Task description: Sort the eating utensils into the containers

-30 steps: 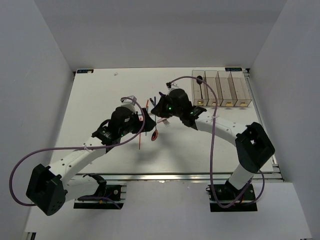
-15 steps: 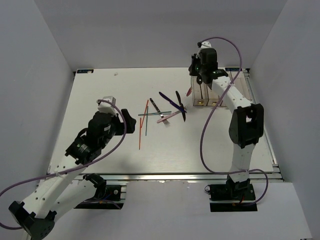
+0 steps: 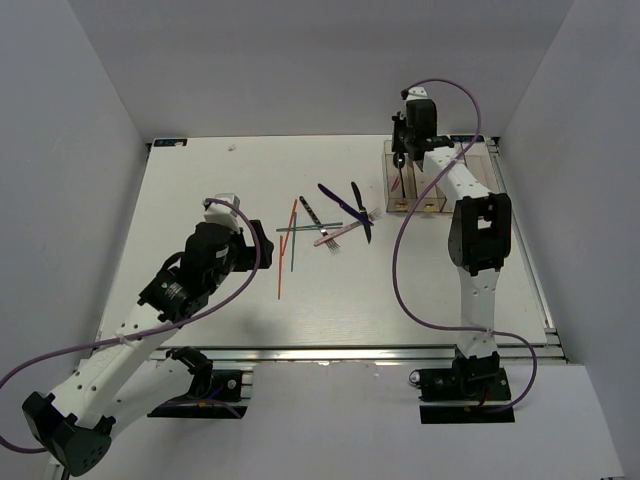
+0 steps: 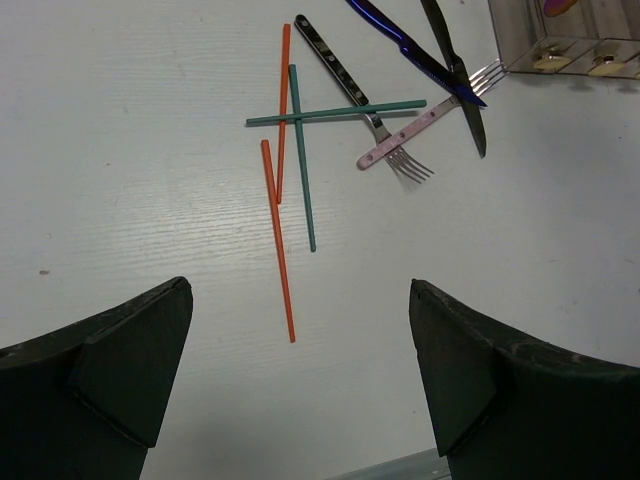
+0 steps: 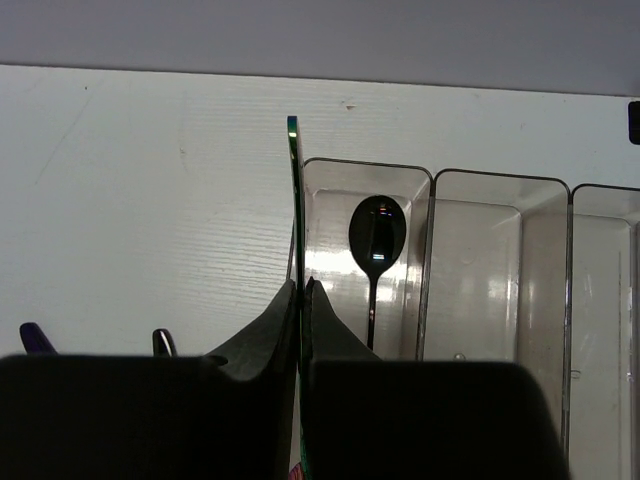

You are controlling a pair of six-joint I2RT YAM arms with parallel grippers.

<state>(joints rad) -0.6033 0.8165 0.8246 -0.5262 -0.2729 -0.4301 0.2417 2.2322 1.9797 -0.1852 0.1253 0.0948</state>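
My right gripper (image 3: 401, 162) is shut on a slim blue-green-handled spoon (image 5: 293, 200), held edge-on at the left wall of the leftmost container (image 5: 363, 180). A black spoon (image 5: 376, 240) lies in that bin. The four joined clear containers (image 3: 470, 190) stand at the back right. My left gripper (image 3: 262, 245) is open and empty (image 4: 300, 290), above an orange chopstick (image 4: 278, 240). Ahead lie another orange chopstick (image 4: 284, 110), two crossed green chopsticks (image 4: 302, 160), a pink-handled fork (image 4: 410, 135), a silver fork (image 4: 335, 65) and a dark purple knife (image 4: 410, 45).
A black slim utensil (image 4: 455, 70) lies crossing the purple knife, with fork tines (image 4: 487, 73) beside it near the bins. The pile sits mid-table (image 3: 330, 220). White walls enclose the table on three sides.
The right arm carried the spoon from the pile up to the bins, then shifted right over the leftmost bin. The left arm pulled back from the pile toward the near left.
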